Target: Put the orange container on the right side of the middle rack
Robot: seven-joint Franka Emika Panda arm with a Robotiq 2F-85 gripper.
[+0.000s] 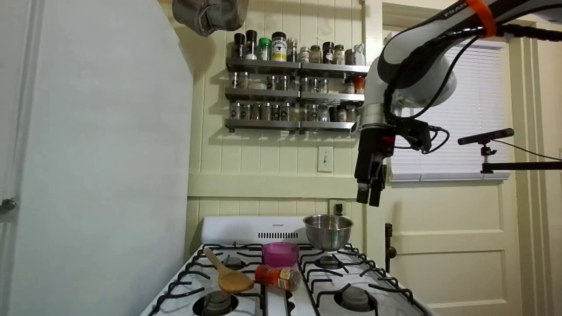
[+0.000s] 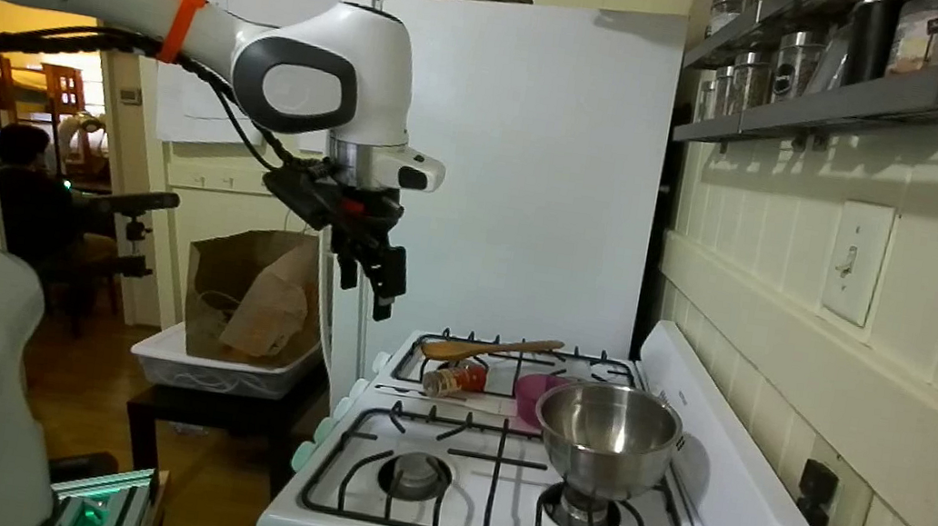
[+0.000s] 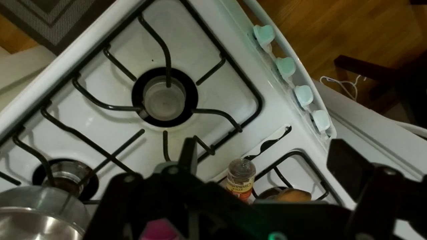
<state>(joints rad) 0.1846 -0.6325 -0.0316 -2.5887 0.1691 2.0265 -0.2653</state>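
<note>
Because the orange-red cylindrical jar with a clear end (image 1: 277,278) is seen lying on its side in an exterior view, rolling at a nudge is to be expected. It is carried by the white enamelled stove tabletop (image 1: 275,305), just beside the translucent pink cup (image 1: 281,253) and near the brown wooden spoon (image 1: 235,281). The jar is judged light and stiff, and smooth enough to slip from a slack squeeze; glass or plastic cannot be told, so it is best treated as breakable. A hold is best taken from above across the middle of the body, one finger along each long side. The goal, the right part of the middle tier of the grey metal wall rack (image 1: 332,97), is shown plainly only here, with small lidded jars (image 1: 314,86) stood on it.

In an exterior view where the round stainless-steel bowl (image 2: 600,472) is placed in the foreground, the rack is cut off at the top. The black two-fingered gripper (image 2: 364,299) is held well above the jar (image 2: 457,379), with nothing gripped.

In the wrist view, the fingers (image 3: 347,168) are plainly spread apart. The label (image 3: 240,186) can be read as cinnamon, but the jar's orange end is hidden by the gripper, and nothing of the rack is seen.
</note>
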